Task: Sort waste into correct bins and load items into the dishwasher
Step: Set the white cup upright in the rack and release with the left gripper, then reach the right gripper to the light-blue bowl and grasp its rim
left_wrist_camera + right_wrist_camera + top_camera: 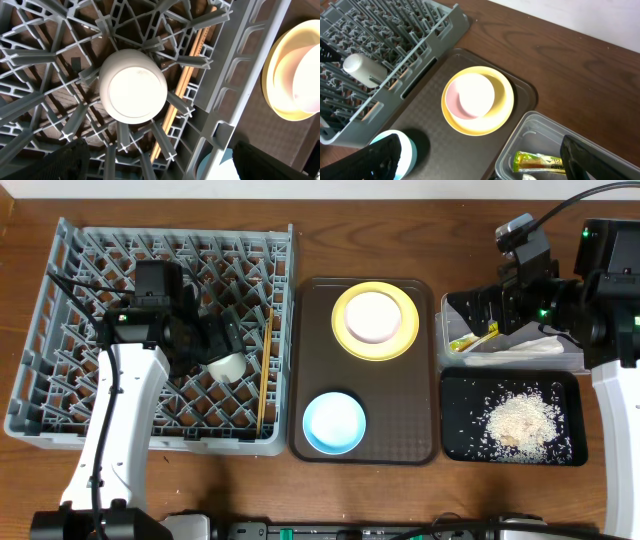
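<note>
The small cream cup (226, 367) (133, 86) lies among the pegs of the grey dishwasher rack (100, 300). My left gripper (230, 340) (162, 170) hovers just above it, open and holding nothing. The chopsticks (265, 370) (185, 80) lie along the rack's right side. On the brown serving tray (310, 360) sit the yellow plate (402, 340) (505, 107) and the blue bowl (334, 422) (407, 150). My right gripper (462, 315) (487, 167) hangs open over the left edge of the clear tub (442, 360) (530, 120), empty. The tub holds the green-and-yellow packet (540, 162) and the white wrapper (525, 350).
The black tray (455, 395) in front of the tub holds whitish crumbs (520, 420). A pink bowl sits on the plate's middle. The left arm's white link runs from the table's front edge up over the rack.
</note>
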You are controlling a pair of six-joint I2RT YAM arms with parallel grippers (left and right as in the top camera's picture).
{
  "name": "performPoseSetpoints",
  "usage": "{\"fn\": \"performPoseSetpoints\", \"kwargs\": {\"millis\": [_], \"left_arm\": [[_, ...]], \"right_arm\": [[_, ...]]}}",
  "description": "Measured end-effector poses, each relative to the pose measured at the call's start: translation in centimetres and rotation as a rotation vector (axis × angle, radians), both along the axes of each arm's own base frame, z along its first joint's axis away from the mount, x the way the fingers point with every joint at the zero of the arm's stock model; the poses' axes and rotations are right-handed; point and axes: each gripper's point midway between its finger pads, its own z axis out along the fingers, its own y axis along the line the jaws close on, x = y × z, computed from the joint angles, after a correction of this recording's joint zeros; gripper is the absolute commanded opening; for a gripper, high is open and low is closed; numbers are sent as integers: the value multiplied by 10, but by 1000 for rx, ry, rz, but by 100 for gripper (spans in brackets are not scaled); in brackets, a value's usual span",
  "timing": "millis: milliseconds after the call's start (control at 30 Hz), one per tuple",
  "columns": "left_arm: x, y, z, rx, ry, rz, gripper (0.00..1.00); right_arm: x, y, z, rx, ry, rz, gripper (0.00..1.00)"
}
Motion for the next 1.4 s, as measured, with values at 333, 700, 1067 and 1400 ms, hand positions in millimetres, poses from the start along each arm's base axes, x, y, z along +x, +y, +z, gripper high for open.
{"fn": "performPoseSetpoints", "kwargs": {"millis": [333, 700, 1067, 1400], "left_arm": [[35, 0, 14, 1, -155, 1, 98], [5, -37, 7, -121, -22, -27, 59], [-46, -105, -2, -99, 107, -288, 49], [-32, -98, 20, -5, -48, -254, 73]], "right_arm": [[0, 0, 0, 0, 0, 0, 99], [0, 0, 0, 0, -2, 0, 99], [-7, 21, 14, 117, -14, 95, 96], [-62, 98, -28, 27, 208, 234, 68]]}}
